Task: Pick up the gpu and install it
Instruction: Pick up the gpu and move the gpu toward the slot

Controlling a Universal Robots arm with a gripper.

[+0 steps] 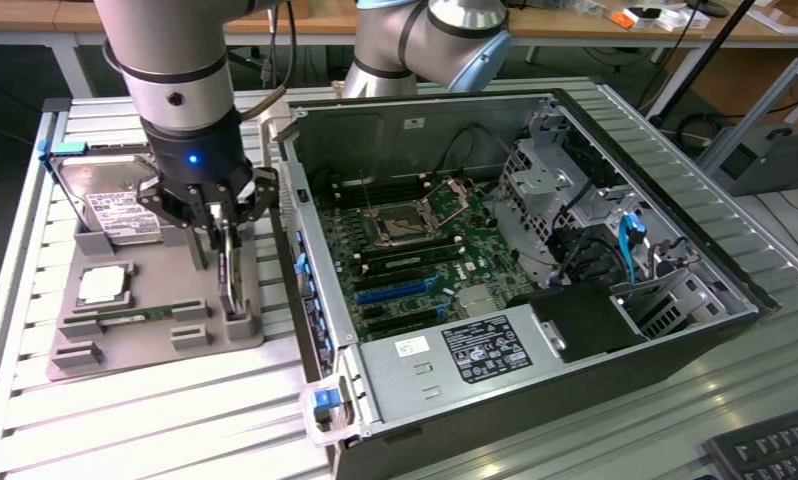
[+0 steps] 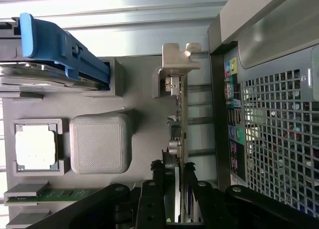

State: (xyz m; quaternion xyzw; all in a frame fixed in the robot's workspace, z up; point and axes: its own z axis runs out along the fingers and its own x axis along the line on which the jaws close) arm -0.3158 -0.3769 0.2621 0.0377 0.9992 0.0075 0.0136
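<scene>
The gpu point(image 1: 230, 282) is a thin dark card that stands on edge in a slot at the side of the grey holder tray point(image 1: 146, 345) nearest the case. My gripper point(image 1: 222, 228) reaches straight down over it. In the wrist view the gpu point(image 2: 178, 114) runs between the two black fingers point(image 2: 158, 175), which press on both of its faces, so my gripper point(image 2: 175, 173) is shut on it. The card's far end still sits in the tray's grey bracket point(image 2: 175, 64). The open computer case point(image 1: 559, 110) lies beside the tray, with blue expansion slots point(image 1: 392, 292) on its motherboard.
The tray also holds a hard drive point(image 1: 112, 205) with a blue clip, a processor point(image 1: 102, 285) and a green memory stick point(image 1: 132, 315). The case's rear panel point(image 2: 269, 119) stands very close to the gpu. A keyboard corner point(image 1: 779, 450) lies at the exterior view's lower right.
</scene>
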